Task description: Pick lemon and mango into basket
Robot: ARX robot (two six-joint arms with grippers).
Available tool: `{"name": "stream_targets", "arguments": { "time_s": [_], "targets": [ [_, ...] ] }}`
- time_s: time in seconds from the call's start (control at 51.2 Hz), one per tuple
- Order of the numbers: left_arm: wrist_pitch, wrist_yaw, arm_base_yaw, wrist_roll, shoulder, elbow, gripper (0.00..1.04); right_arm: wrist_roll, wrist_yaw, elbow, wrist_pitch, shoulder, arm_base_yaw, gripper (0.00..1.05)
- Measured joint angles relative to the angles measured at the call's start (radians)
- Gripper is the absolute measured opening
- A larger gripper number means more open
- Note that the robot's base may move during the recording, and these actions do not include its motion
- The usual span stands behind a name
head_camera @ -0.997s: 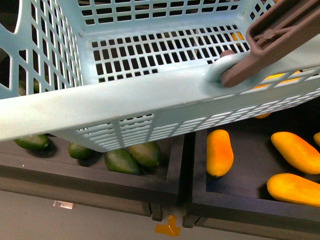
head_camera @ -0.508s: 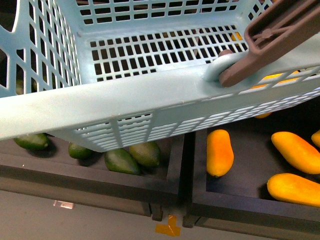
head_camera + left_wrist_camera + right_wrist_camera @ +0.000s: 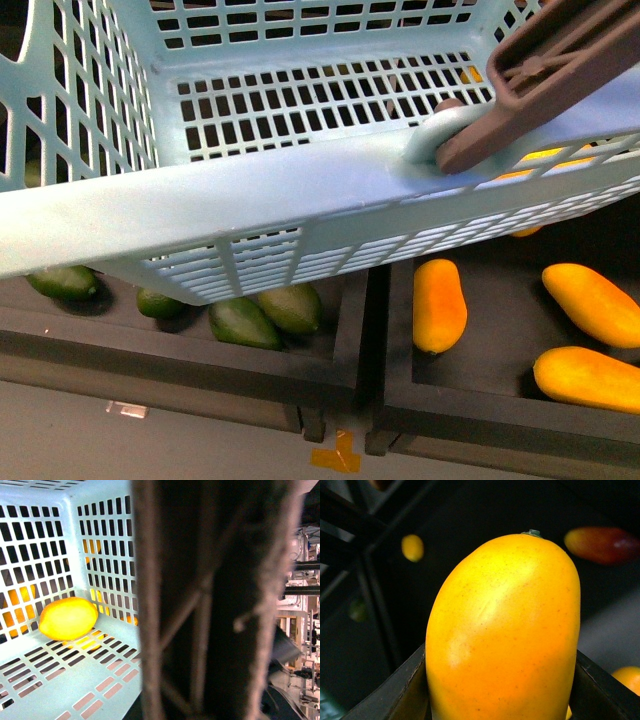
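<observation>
Your right gripper (image 3: pixel 500 695) is clamped on the mango (image 3: pixel 502 620). Lemon (image 3: pixel 68 618) lies on the basket (image 3: pixel 250 195) floor, near a corner (left gripper unseen behind the blurred handle (image 3: pixel 210 605); you cannot tell its grip).

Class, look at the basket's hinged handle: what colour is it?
The handle is brownish-grey, seen best in the front view, against the light aqua-blue basket.

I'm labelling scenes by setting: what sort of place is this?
Probably a mock grocery produce stand: dark bins sort mangoes from green fruits, with a slotted shopping basket above.
</observation>
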Motion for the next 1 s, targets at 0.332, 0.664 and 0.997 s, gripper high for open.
{"name": "stream_targets", "arguments": {
  "time_s": [0.332,0.664,0.997],
  "targets": [
    [0.0,0.002,0.0,0.0,0.0,0.0,0.05,0.004,0.066,0.061,-0.089,-0.303,0.23,0.64],
    [0.0,0.002,0.0,0.0,0.0,0.0,0.05,-0.017,0.214,0.134,-0.053,-0.162,0.584,0.63],
    [0.0,-0.003,0.001,-0.001,0.0,0.0,0.05,-0.059,0.279,0.141,-0.068,-0.162,0.611,0.97]
  ]
}}
